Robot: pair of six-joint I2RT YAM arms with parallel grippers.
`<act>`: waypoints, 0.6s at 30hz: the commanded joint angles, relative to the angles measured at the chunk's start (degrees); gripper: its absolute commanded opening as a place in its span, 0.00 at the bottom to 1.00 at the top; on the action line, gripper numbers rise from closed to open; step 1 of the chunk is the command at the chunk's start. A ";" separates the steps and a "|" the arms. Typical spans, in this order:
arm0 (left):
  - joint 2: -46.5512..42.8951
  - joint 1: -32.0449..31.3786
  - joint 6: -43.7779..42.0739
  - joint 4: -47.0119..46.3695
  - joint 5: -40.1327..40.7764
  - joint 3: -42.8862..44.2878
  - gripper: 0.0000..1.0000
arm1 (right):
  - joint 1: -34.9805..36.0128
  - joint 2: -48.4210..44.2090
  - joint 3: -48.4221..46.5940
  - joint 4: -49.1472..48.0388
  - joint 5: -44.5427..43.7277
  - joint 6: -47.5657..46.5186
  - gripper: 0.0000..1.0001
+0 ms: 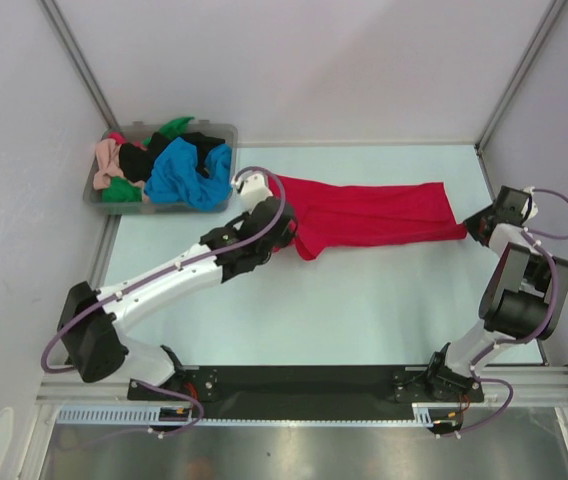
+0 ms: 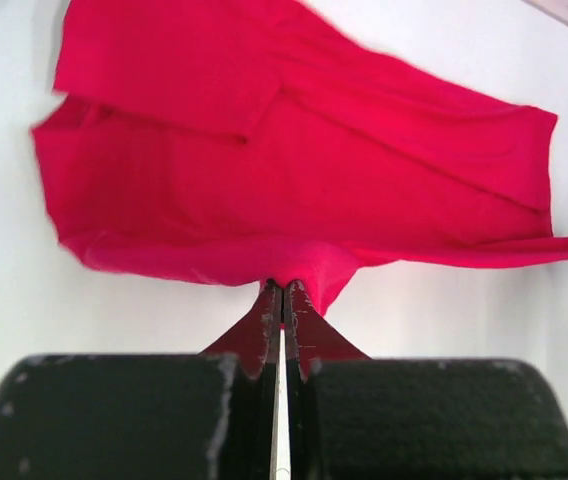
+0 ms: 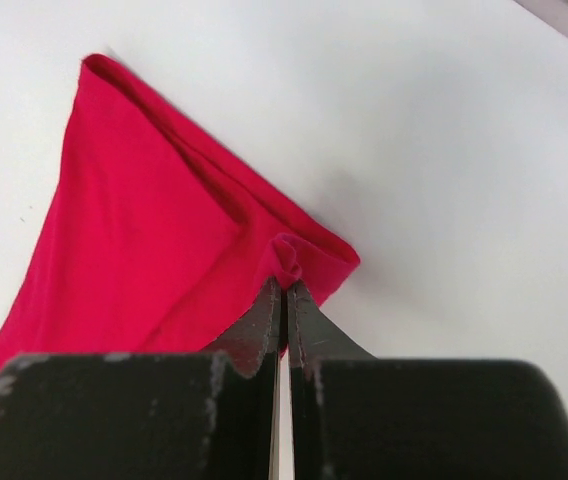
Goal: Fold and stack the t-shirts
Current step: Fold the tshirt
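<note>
Top external view: the red t-shirt (image 1: 374,215) lies stretched across the far half of the table (image 1: 364,320), pulled long between the two arms. The left gripper (image 1: 276,235) is clenched on a pinch of cloth at its left end and the right gripper (image 1: 472,228) on the right-hand corner — both wrist views show fabric nipped between closed tips. I judge the cloth light, limp and apt to sag or bunch between grips, so hems and corners are the places to hold. The other t-shirts (image 1: 179,170) sit heaped in the bin (image 1: 92,190) — far left.
</note>
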State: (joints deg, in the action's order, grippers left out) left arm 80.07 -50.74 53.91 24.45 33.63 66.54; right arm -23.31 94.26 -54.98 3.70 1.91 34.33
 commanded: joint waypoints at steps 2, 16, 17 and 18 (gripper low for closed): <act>3.85 1.96 -16.09 -11.87 -4.27 4.12 0.00 | 0.11 2.67 -5.31 0.51 -1.82 -1.45 0.00; 8.79 4.60 -35.54 -22.95 -6.83 7.20 0.00 | 0.90 9.27 -12.43 0.95 -0.60 -5.14 0.00; 8.70 4.69 -35.63 -22.95 -5.60 7.11 0.00 | 1.07 9.36 -12.78 1.21 -0.59 -5.49 0.00; 8.44 4.86 -35.98 -22.95 -5.15 6.93 0.00 | 1.16 9.45 -13.30 1.83 -0.42 -5.59 0.00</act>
State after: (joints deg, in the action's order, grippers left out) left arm 88.66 -46.30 21.93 4.84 27.03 71.48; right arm -22.63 103.18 -65.10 5.50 1.78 30.74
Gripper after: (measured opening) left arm 0.007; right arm 0.021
